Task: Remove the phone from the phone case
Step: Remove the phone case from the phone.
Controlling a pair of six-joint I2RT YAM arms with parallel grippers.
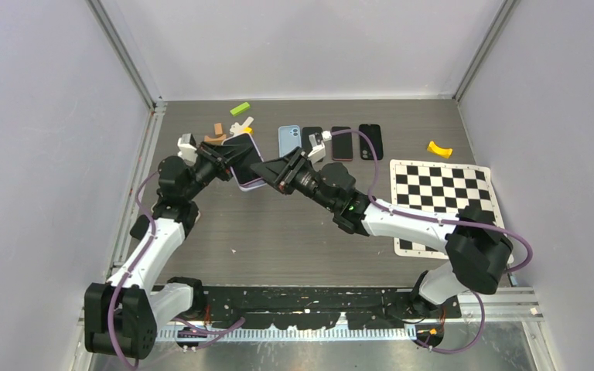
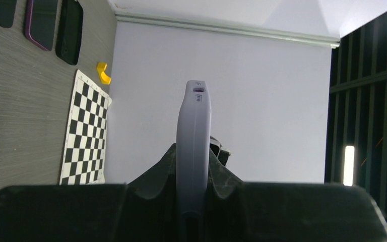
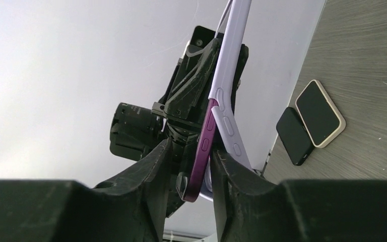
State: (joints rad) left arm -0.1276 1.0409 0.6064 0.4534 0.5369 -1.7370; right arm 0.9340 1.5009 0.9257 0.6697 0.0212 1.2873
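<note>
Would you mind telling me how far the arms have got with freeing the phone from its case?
Done: the left end effector holds the lilac case up off the table, shut on it. In hand: one corner of the purple phone stands clear of the case, between the right end effector's open jaws. Left: the phone's other end sits inside the case, so it has yet to come fully free.
</note>
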